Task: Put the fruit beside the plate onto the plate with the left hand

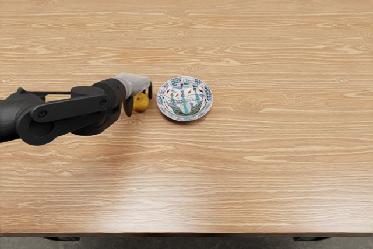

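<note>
OK, we've got the left arm [64, 112] in from the left edge, and the left hand [135, 86] sits right over the fruit [141, 104]. The fruit's a small yellow one, down on the tabletop [262, 173], just beside the plate [204, 109] on the plate's left, w/ a thin gap between them. The hand covers the fruit's top and far side, so only the lower part of it shows. Can't tell from here whether the hand has closed on it or is just cupped over it, no clear look at the contact.

Progress, as we read it: reach is done, approx. Grasp is unconfirmed. Lift, short carry to the right and release onto the plate are all left to do. The plate's patterned face shows nothing lying on it, so nothing's delivered yet. The carry looks short. No right arm anywhere in the pic.
</note>
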